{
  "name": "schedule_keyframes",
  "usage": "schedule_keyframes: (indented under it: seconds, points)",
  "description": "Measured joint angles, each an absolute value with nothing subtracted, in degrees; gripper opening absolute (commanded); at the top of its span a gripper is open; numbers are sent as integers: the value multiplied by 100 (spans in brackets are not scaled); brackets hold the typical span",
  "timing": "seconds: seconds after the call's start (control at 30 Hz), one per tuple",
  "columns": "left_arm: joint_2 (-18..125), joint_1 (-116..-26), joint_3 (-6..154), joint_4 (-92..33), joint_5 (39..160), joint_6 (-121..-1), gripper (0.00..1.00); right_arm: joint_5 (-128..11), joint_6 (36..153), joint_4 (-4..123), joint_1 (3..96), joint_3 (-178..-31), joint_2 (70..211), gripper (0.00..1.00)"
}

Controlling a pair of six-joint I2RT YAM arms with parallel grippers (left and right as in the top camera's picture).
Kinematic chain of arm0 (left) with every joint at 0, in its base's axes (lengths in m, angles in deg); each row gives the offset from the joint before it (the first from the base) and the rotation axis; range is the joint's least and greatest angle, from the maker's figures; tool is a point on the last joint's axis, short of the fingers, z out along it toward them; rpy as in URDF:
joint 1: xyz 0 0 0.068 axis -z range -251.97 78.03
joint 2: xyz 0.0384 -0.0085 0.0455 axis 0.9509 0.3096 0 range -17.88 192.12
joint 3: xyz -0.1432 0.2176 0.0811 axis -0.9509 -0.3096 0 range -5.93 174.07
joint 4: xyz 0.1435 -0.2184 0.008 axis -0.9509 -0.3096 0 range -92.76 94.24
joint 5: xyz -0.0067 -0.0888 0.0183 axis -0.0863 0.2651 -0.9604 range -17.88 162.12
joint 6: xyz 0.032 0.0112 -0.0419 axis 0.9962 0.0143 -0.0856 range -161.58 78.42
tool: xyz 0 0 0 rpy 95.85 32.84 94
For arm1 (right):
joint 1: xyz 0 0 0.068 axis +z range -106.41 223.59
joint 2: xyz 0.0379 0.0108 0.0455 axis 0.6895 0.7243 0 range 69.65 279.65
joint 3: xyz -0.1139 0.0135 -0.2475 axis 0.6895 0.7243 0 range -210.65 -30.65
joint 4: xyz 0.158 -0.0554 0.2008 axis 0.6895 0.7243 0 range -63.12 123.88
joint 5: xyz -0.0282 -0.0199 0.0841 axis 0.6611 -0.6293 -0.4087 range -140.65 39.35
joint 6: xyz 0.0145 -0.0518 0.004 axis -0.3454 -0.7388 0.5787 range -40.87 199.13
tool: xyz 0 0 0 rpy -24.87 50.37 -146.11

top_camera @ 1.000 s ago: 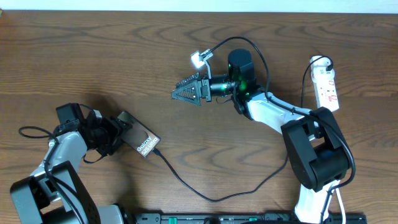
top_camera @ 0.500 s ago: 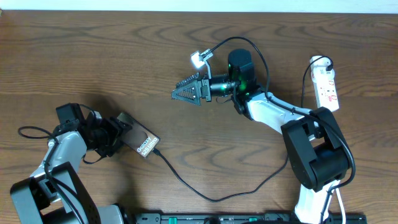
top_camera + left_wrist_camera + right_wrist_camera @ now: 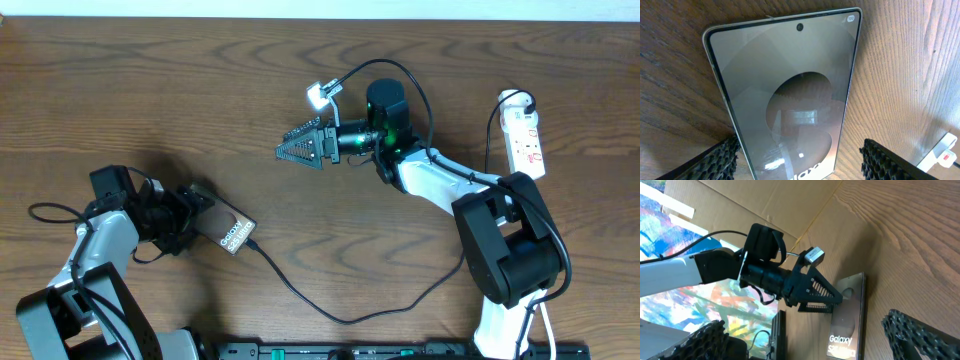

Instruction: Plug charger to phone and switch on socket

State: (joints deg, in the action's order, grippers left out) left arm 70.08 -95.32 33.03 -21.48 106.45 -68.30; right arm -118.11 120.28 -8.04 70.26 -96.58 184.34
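Observation:
The phone (image 3: pixel 225 227) lies flat on the table at lower left, brown face with white "Galaxy" lettering up. It fills the left wrist view (image 3: pixel 790 90) and shows in the right wrist view (image 3: pixel 847 317). My left gripper (image 3: pixel 186 218) is open, one finger on each side of the phone's end (image 3: pixel 802 162). The charger cable (image 3: pixel 340 318) runs from the phone's lower right end in a loop toward the right. I cannot tell whether its tip is seated. The socket (image 3: pixel 525 135) lies at the far right. My right gripper (image 3: pixel 290 148) is open and empty at mid-table (image 3: pixel 812 337).
The right arm's base (image 3: pixel 505 250) stands at lower right, over part of the cable. A black bar (image 3: pixel 400 350) runs along the front edge. A white object with a red mark (image 3: pixel 940 152) shows at the lower right corner of the left wrist view.
The left gripper has shifted very slightly at the phone. The right arm has not moved.

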Motion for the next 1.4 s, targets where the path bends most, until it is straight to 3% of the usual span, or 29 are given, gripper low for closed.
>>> schedule_keyframes:
  seconds: [0.1,0.13,1.4]
  points:
    - [7008,-9532,3305,-2154,10647,-6830,83,-11811,12028,-804,7026,-9658,18434,99]
    - [7008,-9532,3307,-2157,10649,-6830,93,-11811,12028,-804,7026,-9658,18434,99]
    - [6934,-9528,3397,-2839,10564,-6828,93,-11811,12028,-804,7026,-9658,18434,99]
